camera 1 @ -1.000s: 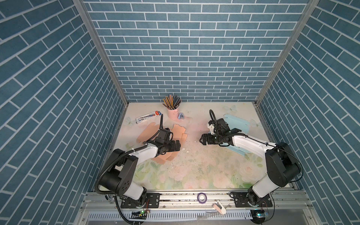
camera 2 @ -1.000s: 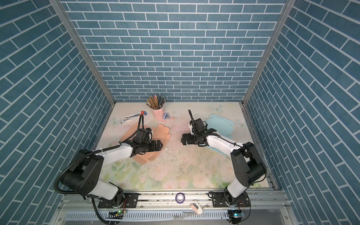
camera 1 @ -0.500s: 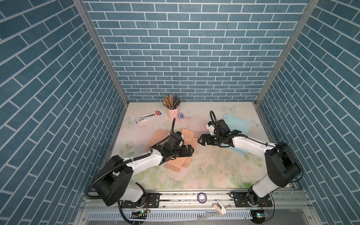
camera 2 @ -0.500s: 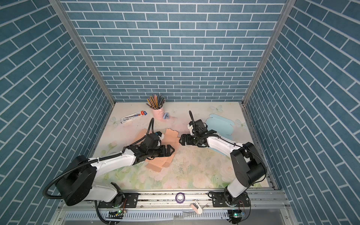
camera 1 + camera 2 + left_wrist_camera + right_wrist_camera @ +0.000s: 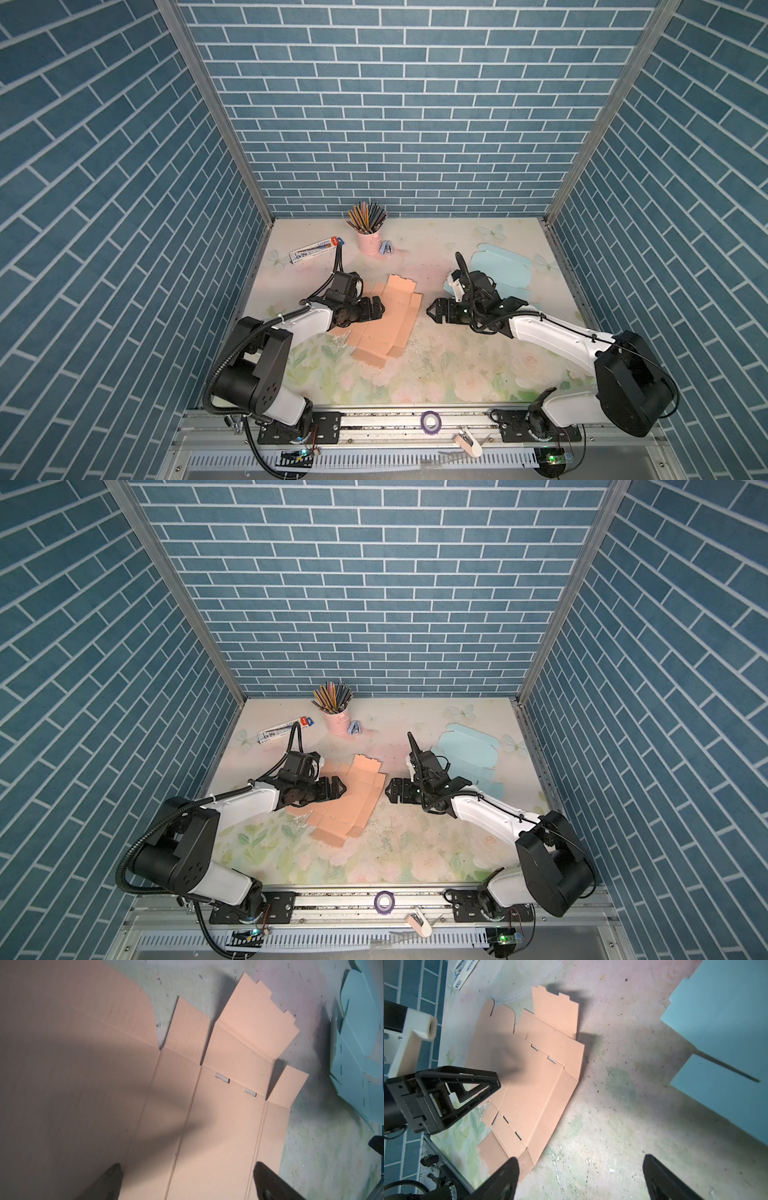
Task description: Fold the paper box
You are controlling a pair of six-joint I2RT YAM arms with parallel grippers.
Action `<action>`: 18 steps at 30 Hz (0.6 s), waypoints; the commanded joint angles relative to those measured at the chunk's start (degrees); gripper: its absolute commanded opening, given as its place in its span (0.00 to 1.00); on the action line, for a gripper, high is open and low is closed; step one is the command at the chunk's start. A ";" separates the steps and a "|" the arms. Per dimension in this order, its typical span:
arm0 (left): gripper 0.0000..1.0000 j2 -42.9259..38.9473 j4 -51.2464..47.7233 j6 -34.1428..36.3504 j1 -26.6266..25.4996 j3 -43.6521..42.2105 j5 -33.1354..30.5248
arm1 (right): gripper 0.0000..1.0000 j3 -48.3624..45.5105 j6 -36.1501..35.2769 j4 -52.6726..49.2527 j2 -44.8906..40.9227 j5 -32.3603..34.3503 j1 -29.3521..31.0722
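The paper box (image 5: 384, 324) (image 5: 353, 802) is a flat peach cardboard blank with creases, flaps and slots, lying left of the table's middle. My left gripper (image 5: 376, 309) (image 5: 338, 789) stands open at the blank's left edge, pointing right. In the left wrist view the paper box (image 5: 207, 1115) fills the frame, and the left gripper (image 5: 187, 1165) has nothing between its wide-apart fingers. My right gripper (image 5: 432, 311) (image 5: 388, 791) is open just right of the blank, apart from it. In the right wrist view the right gripper (image 5: 580, 1158) is over bare table beside the paper box (image 5: 533, 1084).
A light blue flat paper blank (image 5: 503, 270) (image 5: 469, 750) lies at the back right, behind the right arm. A pink cup of pencils (image 5: 368, 239), a small blue clip (image 5: 386, 248) and a white carton (image 5: 318, 250) stand along the back. A purple tape roll (image 5: 430, 422) sits on the front rail.
The peach blank has shifted right and toward the front and now lies flat. The left gripper reached toward the middle, then drew back left. The right gripper barely moved.
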 commanded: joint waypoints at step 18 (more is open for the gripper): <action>0.99 -16.66 1.75 -15.07 -15.33 -14.40 -6.81 | 0.85 1.31 5.64 12.63 12.45 -6.43 1.65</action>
